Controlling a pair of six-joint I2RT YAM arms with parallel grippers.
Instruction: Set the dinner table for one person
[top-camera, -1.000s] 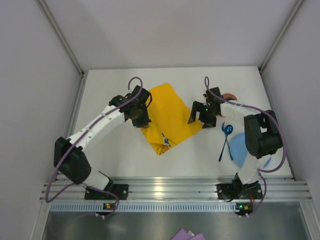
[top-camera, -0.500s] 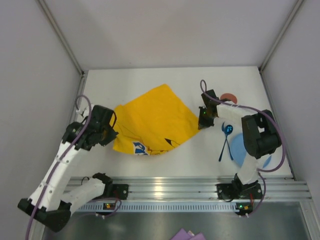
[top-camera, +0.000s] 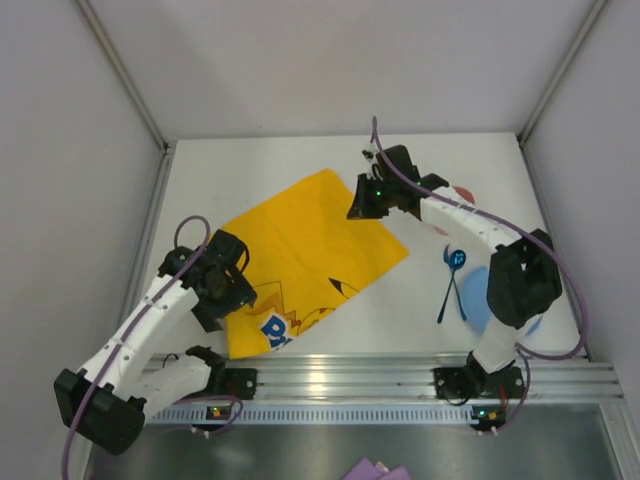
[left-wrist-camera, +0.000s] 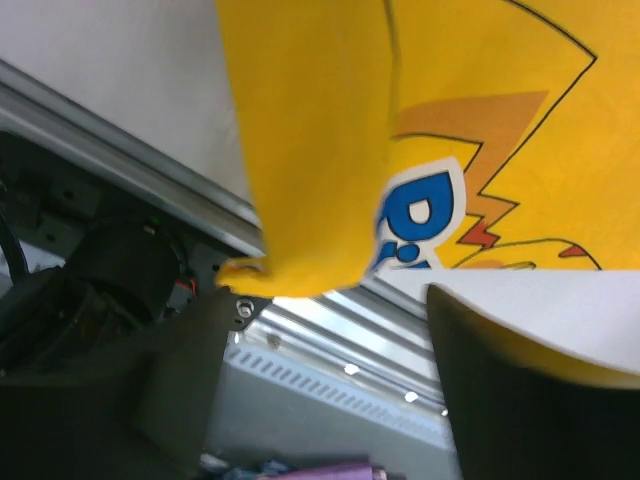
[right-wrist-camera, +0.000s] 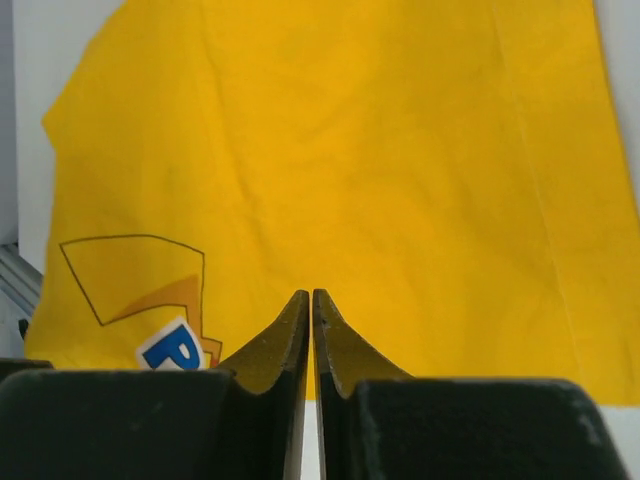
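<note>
So your placemat (top-camera: 310, 250) is lying opened out, turned cornerwise, on the white table (top-camera: 300, 160), a bit left of the middle. Its printed near end reaches almost to the metal rail (top-camera: 350, 375) at the front edge.

Your left gripper (top-camera: 225, 300) is at the placemat's near left edge. On the left wrist camera its fingers (left-wrist-camera: 520, 400) stand wide apart, so nothing is clamped. The cloth edge is raised in front of them and a strip of yellow lies along the top of one finger.

Your right gripper (top-camera: 360, 207) is above the far right edge of the placemat. Its fingers (right-wrist-camera: 285, 340) are pressed together with the tips over the cloth, but you can't tell whether any cloth is caught between them.

Off to the right, a blue spoon (top-camera: 450, 280) lies on the table just beside a blue plate (top-camera: 478, 295), both well apart from the placemat.
</note>
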